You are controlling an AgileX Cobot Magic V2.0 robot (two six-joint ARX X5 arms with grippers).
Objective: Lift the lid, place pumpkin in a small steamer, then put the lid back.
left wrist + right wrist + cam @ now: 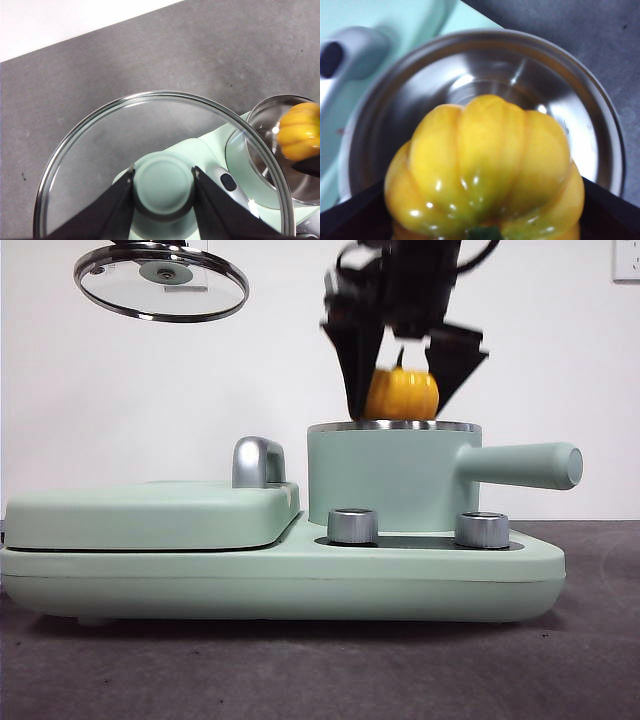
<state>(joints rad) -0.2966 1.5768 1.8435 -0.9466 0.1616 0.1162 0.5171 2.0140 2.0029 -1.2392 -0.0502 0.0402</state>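
The right pincer (403, 375) grips the pumpkin (402, 394) between its two black jaws, holding it just above the open mouth of the small steamer (392, 478). In the right wrist view the glossy yellow-orange pumpkin (485, 170) hangs over the steamer's bare steel bowl (555, 90), its green stem pointing toward the camera.

The left pincer (163, 182) is clamped on the mint-green knob of the lid (100, 150), jaws pressed to either side of it. In the front view the lid (161, 281) hangs tilted high at the upper left, well apart from the steamer, above the flat griddle cover (150, 512) and its steel handle (256, 461).

The steamer sits on a mint-green base (300, 585) with two steel dials (352, 526) at the front, its long handle pointing right. The base rests on a dark grey desk (320, 670). No legible brand or writing appears anywhere.
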